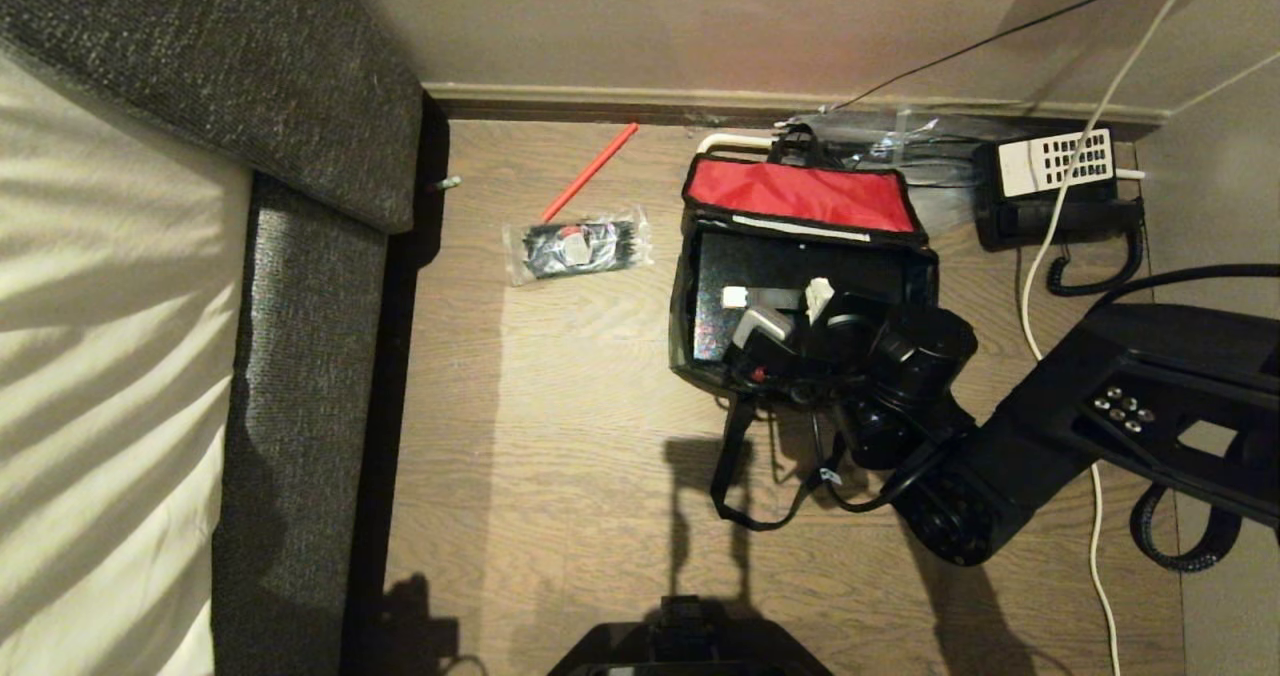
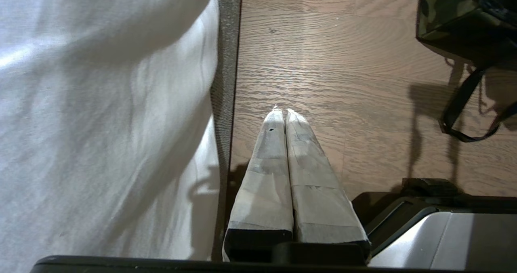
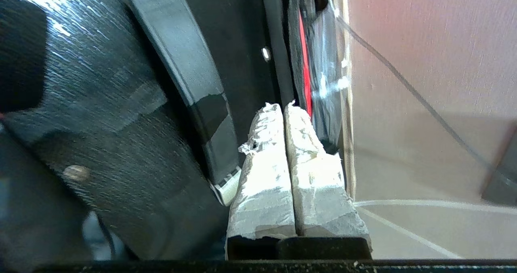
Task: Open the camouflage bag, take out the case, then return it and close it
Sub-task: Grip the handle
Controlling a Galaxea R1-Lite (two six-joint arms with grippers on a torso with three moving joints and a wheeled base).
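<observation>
Right gripper (image 3: 284, 105) is pinched closed on nothing, tips just above the case (image 1: 790, 286) sitting inside the open camouflage bag (image 1: 800, 196). It could skid off that glossy case, snagging the handle strap (image 3: 190, 71) beside it.

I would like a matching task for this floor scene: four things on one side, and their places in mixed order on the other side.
Things:
1. flat black speckled hard case
2. thin red stick
3. black telephone with white keypad
4. clear plastic packet of black items

Places:
A. right of the bag, by the wall
B. inside the open camouflage fabric bag
C. on the floor left of the bag
D. slanting toward the skirting, above the packet

Pairs: 1-B, 2-D, 3-A, 4-C
</observation>
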